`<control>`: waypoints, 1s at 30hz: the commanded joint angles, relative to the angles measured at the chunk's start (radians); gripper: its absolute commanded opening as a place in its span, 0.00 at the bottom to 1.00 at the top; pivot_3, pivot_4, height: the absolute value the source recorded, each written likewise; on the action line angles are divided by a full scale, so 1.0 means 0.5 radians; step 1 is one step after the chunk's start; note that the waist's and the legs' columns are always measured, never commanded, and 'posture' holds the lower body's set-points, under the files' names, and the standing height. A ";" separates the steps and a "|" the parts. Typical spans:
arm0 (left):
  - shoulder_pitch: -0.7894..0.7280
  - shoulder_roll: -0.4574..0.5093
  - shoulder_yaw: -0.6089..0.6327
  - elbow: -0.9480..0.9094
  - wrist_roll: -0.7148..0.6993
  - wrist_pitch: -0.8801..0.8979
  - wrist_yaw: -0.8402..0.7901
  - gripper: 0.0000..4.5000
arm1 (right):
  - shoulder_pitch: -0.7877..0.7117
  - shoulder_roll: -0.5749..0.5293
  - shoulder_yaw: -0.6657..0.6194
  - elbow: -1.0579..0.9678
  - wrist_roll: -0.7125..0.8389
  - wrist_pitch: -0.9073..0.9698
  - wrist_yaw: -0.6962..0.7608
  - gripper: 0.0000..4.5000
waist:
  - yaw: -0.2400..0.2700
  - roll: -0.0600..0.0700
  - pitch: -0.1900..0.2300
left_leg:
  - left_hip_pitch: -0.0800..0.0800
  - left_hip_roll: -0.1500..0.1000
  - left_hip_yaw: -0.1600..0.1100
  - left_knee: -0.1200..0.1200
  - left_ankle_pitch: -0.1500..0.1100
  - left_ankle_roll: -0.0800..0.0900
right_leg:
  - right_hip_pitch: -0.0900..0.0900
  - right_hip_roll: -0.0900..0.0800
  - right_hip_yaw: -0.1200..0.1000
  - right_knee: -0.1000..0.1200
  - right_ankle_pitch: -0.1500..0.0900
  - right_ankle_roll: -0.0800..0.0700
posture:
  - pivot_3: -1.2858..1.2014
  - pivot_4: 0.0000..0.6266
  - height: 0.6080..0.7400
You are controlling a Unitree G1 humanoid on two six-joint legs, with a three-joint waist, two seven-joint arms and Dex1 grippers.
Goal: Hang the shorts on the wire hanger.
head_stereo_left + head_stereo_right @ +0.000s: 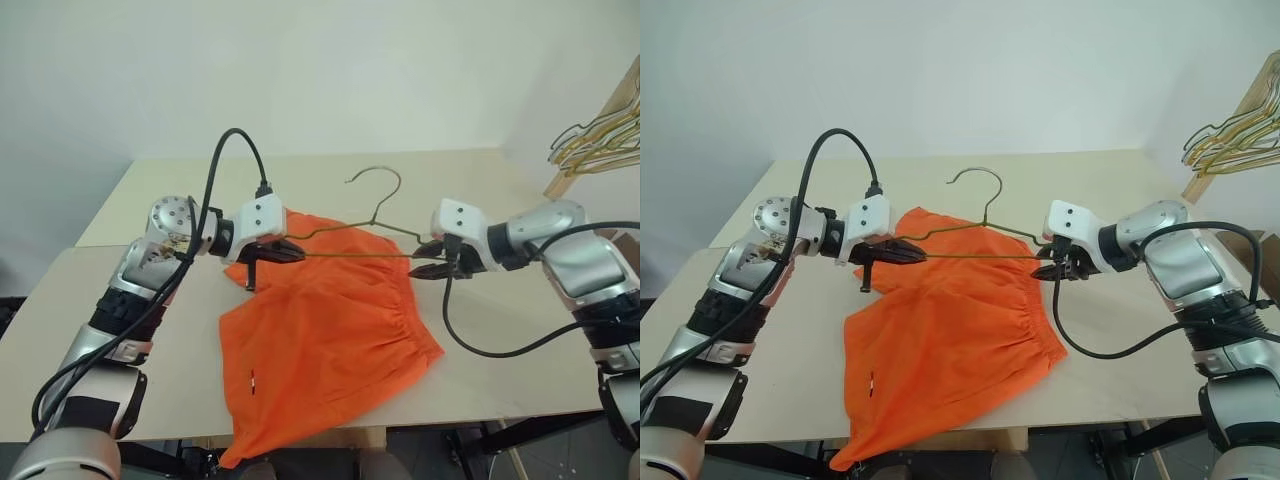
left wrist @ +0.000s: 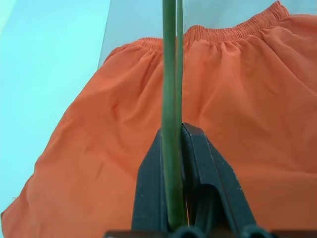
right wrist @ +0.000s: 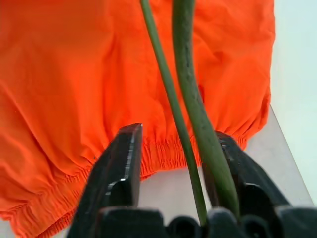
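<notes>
The orange shorts (image 1: 320,330) lie flat on the table (image 1: 470,180), waistband toward my right, one leg hanging over the front edge. Above them the thin olive-grey wire hanger (image 1: 360,256) is held level, its hook pointing away from me. My left gripper (image 1: 290,252) is shut on the hanger's left corner; the left wrist view has the wire (image 2: 169,99) pinched between the fingers. My right gripper (image 1: 425,258) is at the hanger's right corner. In the right wrist view the wire (image 3: 190,74) lies against one finger while the other finger (image 3: 121,158) stands apart from it.
A bunch of gold and green wire hangers (image 1: 600,140) hangs on a wooden rack past the table's right end. Black cables loop from both wrists over the table. The table's front edge runs under the shorts' lower leg.
</notes>
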 commanded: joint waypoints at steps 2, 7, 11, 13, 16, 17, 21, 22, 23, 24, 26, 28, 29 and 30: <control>-0.025 0.019 0.008 -0.030 0.014 -0.077 -0.028 0.00 | -0.037 -0.029 -0.113 -0.110 -0.010 -0.006 0.046 0.07 | -0.003 0.000 0.000 | 0.000 0.000 0.000 0.000 0.000 0.000 | 0.000 0.000 0.000 0.001 0.000 0.000 | 0.49 0.00 1.00; -0.018 0.009 -0.033 -0.010 0.057 -0.171 -0.060 0.00 | 0.082 -0.066 -0.164 -0.295 0.040 0.036 0.079 0.01 | -0.004 0.000 0.000 | 0.000 0.000 0.000 0.000 0.000 0.000 | 0.000 0.000 0.000 0.000 0.000 0.000 | 0.49 0.00 1.00; -0.008 0.012 -0.025 0.009 0.026 -0.234 -0.136 0.12 | 0.207 -0.095 -0.232 -0.441 0.071 0.077 0.073 0.00 | -0.003 0.000 0.000 | 0.000 0.000 0.000 0.000 0.000 0.000 | 0.000 0.000 0.000 0.000 0.000 0.000 | 0.48 0.00 1.00; 0.002 0.011 0.000 0.030 -0.023 -0.268 -0.193 0.22 | 0.318 -0.130 -0.292 -0.550 0.125 0.115 0.087 0.00 | -0.003 0.000 0.000 | 0.000 0.000 0.000 0.000 0.000 0.000 | 0.000 0.000 0.000 0.000 0.000 0.000 | 0.48 0.00 1.00; -0.030 -0.006 0.036 0.192 0.019 -0.360 -0.126 0.39 | 0.547 -0.204 -0.446 -0.699 0.222 0.221 0.064 0.00 | 0.004 0.000 0.000 | 0.000 0.000 0.000 0.000 0.000 0.000 | 0.000 0.000 0.000 0.000 0.000 0.000 | 0.48 0.00 1.00; -0.037 -0.001 0.040 0.232 0.032 -0.392 -0.118 0.47 | 0.600 -0.218 -0.489 -0.734 0.250 0.259 0.050 0.00 | 0.003 0.000 0.000 | 0.000 0.000 -0.001 0.000 0.000 0.000 | 0.001 0.000 -0.002 -0.001 0.000 0.000 | 0.48 0.00 1.00; -0.048 0.026 0.141 0.354 -0.051 -0.411 -0.130 0.73 | 1.100 -0.306 -0.851 -0.966 0.412 0.499 -0.038 0.00 | 0.009 0.000 0.000 | -0.002 0.000 -0.002 0.000 0.000 0.001 | 0.001 0.000 -0.003 -0.001 0.000 0.000 | 0.48 0.01 1.00; -0.044 0.032 0.157 0.362 -0.064 -0.408 -0.136 0.80 | 1.196 -0.314 -0.921 -1.009 0.442 0.546 -0.062 0.00 | 0.008 0.000 0.000 | -0.003 0.000 -0.002 0.000 -0.001 0.001 | 0.001 0.001 -0.003 -0.002 0.000 0.000 | 0.48 0.01 1.00; -0.034 0.038 0.183 0.364 -0.092 -0.393 -0.148 0.88 | 1.331 -0.313 -1.018 -1.045 0.468 0.604 -0.087 0.00 | 0.007 0.000 0.000 | -0.003 0.000 -0.002 0.001 -0.001 0.001 | 0.001 0.001 -0.003 -0.001 0.000 0.000 | 0.47 0.01 1.00; -0.018 0.037 0.210 0.357 -0.117 -0.381 -0.151 0.95 | 1.451 -0.305 -1.107 -1.074 0.491 0.665 -0.117 0.00 | 0.005 -0.001 -0.001 | -0.003 0.000 -0.002 0.001 -0.001 0.001 | 0.001 0.000 -0.003 -0.002 0.000 0.000 | 0.47 0.02 1.00; 0.018 0.033 0.257 0.318 -0.177 -0.338 -0.149 0.99 | 1.683 -0.266 -1.286 -1.106 0.534 0.788 -0.173 0.00 | 0.008 0.000 -0.001 | -0.003 0.000 -0.002 0.001 -0.001 0.001 | 0.002 0.000 -0.002 -0.002 0.000 0.000 | 0.47 0.02 1.00; 0.075 0.014 0.303 0.243 -0.237 -0.336 -0.132 0.99 | 1.878 -0.220 -1.447 -1.136 0.602 0.909 -0.206 0.00 | 0.008 0.000 -0.001 | -0.001 0.000 -0.002 0.001 -0.001 0.002 | 0.004 0.001 -0.003 -0.002 0.000 0.000 | 0.47 0.03 1.00; 0.114 0.016 0.318 0.172 -0.299 -0.301 -0.175 0.99 | 1.983 -0.177 -1.554 -1.139 0.663 1.041 -0.232 0.00 | 0.009 0.000 -0.001 | -0.001 0.000 -0.001 0.001 -0.001 0.002 | 0.004 0.001 -0.002 -0.002 0.000 0.000 | 0.47 0.03 1.00; 0.155 0.020 0.333 0.101 -0.363 -0.287 -0.231 0.99 | 2.062 -0.144 -1.648 -1.128 0.736 1.181 -0.245 0.00 | 0.012 0.000 -0.001 | 0.001 0.000 -0.001 0.000 -0.001 0.002 | 0.005 0.001 -0.002 -0.002 0.000 0.000 | 0.47 0.03 1.00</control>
